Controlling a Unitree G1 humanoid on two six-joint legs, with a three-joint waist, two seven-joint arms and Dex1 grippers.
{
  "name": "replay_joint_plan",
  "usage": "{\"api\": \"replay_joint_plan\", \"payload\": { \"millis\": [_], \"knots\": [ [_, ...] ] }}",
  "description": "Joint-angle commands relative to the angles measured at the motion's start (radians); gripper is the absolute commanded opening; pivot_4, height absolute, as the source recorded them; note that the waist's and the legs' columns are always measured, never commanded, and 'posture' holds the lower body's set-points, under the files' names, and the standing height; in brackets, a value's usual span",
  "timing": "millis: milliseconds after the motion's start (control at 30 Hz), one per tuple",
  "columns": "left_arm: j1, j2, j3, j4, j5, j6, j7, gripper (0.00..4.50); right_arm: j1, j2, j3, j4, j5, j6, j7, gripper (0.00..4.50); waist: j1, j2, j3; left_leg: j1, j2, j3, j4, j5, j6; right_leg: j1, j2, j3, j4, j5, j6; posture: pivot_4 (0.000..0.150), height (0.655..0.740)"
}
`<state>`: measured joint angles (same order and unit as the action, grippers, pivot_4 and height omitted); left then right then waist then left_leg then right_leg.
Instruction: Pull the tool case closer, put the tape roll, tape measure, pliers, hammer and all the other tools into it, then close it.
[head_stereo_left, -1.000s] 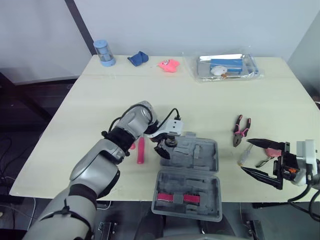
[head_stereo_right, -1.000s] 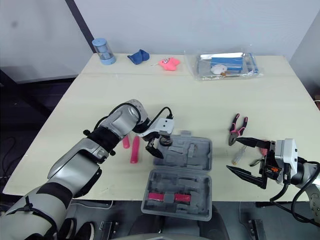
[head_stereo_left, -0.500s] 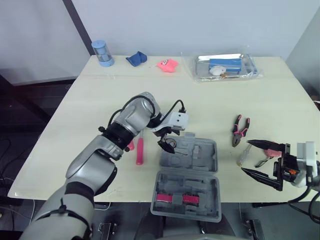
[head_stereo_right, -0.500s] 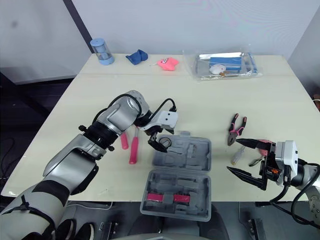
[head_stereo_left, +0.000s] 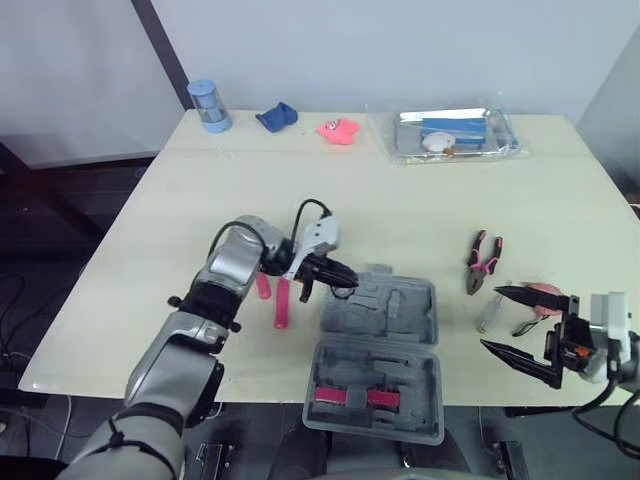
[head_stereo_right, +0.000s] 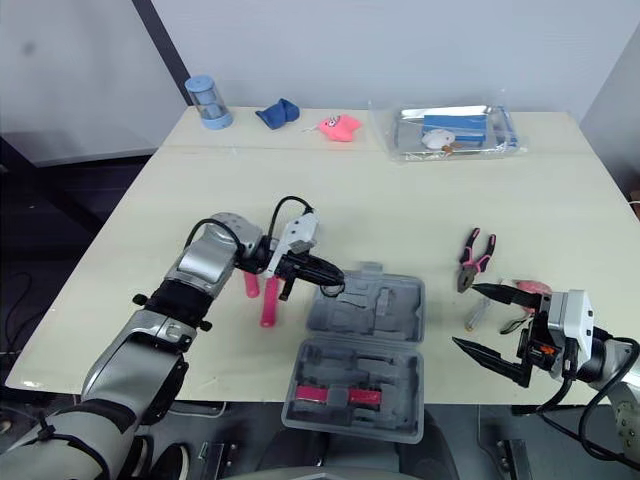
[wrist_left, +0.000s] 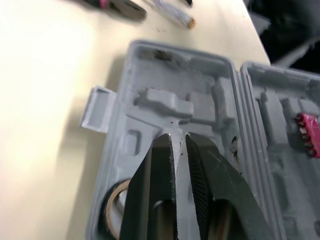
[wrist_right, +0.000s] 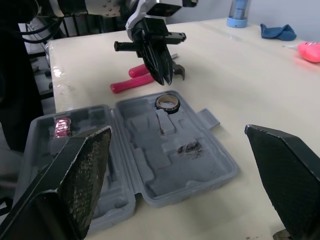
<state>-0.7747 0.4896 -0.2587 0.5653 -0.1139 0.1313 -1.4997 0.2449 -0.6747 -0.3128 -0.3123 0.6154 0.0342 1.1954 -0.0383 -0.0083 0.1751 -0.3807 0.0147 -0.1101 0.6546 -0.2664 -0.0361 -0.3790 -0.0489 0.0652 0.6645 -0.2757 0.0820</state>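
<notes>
Tape roll lies in the open tool case; left fingers are nearly together over it, right fingers spread wide.

The grey tool case (head_stereo_left: 400, 310) lies open on the bench (head_stereo_left: 400, 200), lid flat toward the bench's near edge. The tape roll (wrist_right: 167, 102) sits flat in the tray corner farthest from the lid, on the case's left side. The left gripper (head_stereo_left: 345, 283) hovers over that corner, its fingers narrowed to a thin slit with nothing between them. Two pink-handled tools (head_stereo_left: 282, 303) lie just left of the case. The pliers (head_stereo_left: 483, 262) lie right of the case, apart from it. The right gripper (head_stereo_left: 490, 318) hangs further right of the case, fingers wide apart and empty.
</notes>
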Motion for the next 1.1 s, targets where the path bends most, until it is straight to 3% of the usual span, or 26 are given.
{"api": "replay_joint_plan", "payload": {
  "millis": [33, 533, 867, 1100],
  "knots": [
    [-0.011, -0.013, 0.056, 0.116, -0.047, -0.127, -0.051, 0.79, 0.000, 0.014, -0.003, -0.032, -0.006, -0.034, -0.014, 4.50, 0.000, 0.000, 0.000, 0.000, 0.000, 0.000, 0.000, 0.000, 0.000, 0.000, 0.000, 0.000, 0.000, 0.000, 0.000, 0.150, 0.7400],
    [-0.151, -0.113, 0.074, 0.550, 0.031, -0.475, -0.044, 0.79, 0.037, 0.063, 0.019, -0.063, -0.040, -0.076, -0.070, 4.50, -0.003, 0.000, 0.000, 0.000, 0.000, -0.001, 0.000, 0.000, 0.000, 0.000, 0.000, 0.000, 0.000, 0.000, 0.000, 0.150, 0.7400],
    [-0.137, -0.119, 0.055, 0.654, 0.157, -0.563, 0.078, 0.79, 0.027, 0.068, 0.034, -0.072, -0.046, -0.081, -0.089, 4.50, -0.003, 0.000, 0.000, 0.000, -0.001, -0.001, 0.000, 0.000, 0.000, 0.000, 0.000, 0.000, 0.000, 0.000, 0.000, 0.150, 0.7400],
    [-0.120, -0.126, 0.086, 0.666, 0.159, -0.559, 0.104, 0.79, 0.008, 0.062, 0.036, -0.062, -0.042, -0.077, -0.085, 4.50, -0.003, 0.000, 0.000, 0.001, -0.001, -0.001, 0.000, 0.000, 0.000, 0.000, 0.000, 0.000, 0.001, 0.000, 0.000, 0.150, 0.7400]
  ]
}}
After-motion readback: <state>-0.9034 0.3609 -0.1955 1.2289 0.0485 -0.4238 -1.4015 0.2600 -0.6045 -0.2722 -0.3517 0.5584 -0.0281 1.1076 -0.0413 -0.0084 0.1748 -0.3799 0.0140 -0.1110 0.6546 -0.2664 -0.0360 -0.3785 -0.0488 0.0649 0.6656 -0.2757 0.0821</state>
